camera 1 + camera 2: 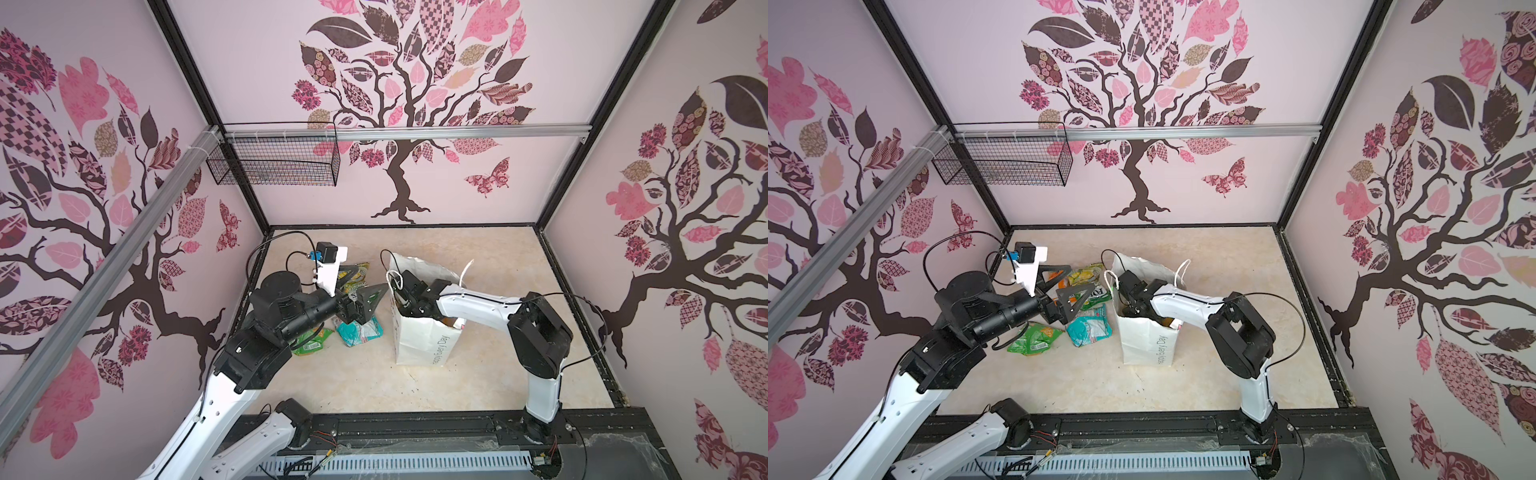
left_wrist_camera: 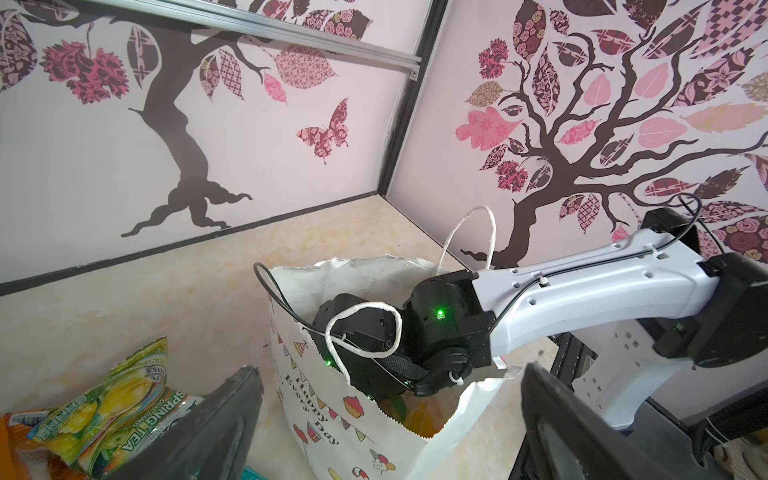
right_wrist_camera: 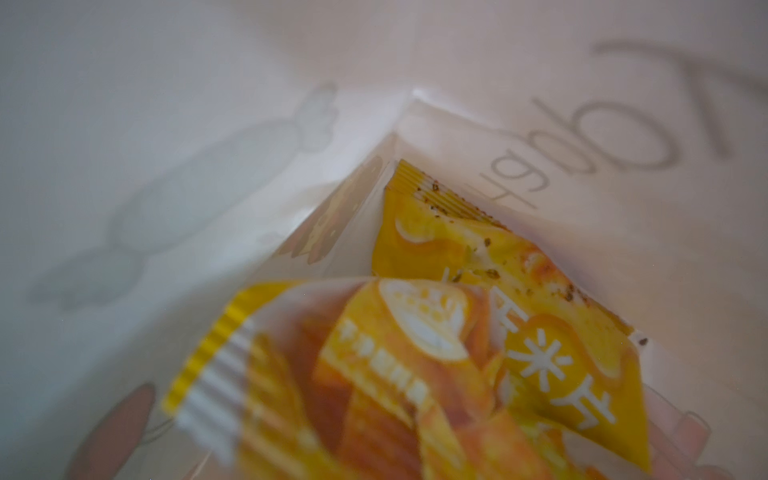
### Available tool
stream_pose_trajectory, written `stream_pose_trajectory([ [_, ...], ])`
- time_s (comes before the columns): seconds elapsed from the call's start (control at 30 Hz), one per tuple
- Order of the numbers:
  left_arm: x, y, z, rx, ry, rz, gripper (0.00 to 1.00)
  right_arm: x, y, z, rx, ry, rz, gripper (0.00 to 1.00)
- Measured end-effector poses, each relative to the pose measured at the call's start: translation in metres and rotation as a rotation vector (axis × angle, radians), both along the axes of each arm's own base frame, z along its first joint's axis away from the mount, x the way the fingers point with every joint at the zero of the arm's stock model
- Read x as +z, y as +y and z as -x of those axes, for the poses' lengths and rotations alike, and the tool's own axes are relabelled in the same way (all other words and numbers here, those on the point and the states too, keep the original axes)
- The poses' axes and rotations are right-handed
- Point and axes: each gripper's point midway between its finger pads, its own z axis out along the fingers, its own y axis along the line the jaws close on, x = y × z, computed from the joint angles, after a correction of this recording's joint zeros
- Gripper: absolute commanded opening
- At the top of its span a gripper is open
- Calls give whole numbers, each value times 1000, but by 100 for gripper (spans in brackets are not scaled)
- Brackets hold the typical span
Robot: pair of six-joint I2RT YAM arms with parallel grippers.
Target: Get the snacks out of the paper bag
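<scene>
Top views: we see the white paper bag (image 1: 419,340) upright mid-table (image 1: 498,332), rim crumpled. Crinkly green packet (image 1: 309,338), teal packet (image 1: 359,330) & yellow-green packet (image 1: 1088,276) lie twd the left edge. The left gripper (image 1: 365,282) hangs over them, jaws wide, holding nothing.

Left wrist: right gripper (image 2: 374,365) is down in the bag mouth, a twisted cord handle (image 2: 361,332) looped across it.

Right wrist: glossy yellow packets (image 3: 436,232) in a bottom corner. Jaws closed; can't tell on what.

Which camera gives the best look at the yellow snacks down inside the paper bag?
The right wrist view: it looks from inside the paper bag, so the yellow snacks fill the frame close up. Both top views show only a sliver at the opening; the left wrist view catches a yellow glimpse.
</scene>
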Motion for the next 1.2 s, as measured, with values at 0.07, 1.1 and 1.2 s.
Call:
stream_pose_trajectory([
  [0.07,-1,1,-1,6,3,-3,98,0,-3,1,-2,-1,13,5],
  [1.1,-78,-11,-46,115,253,-100,82,42,-5,14,13,18,-44,5],
  [1.2,-95,-7,-54,168,298,-129,76,50,-6,14,9,10,-61,5],
])
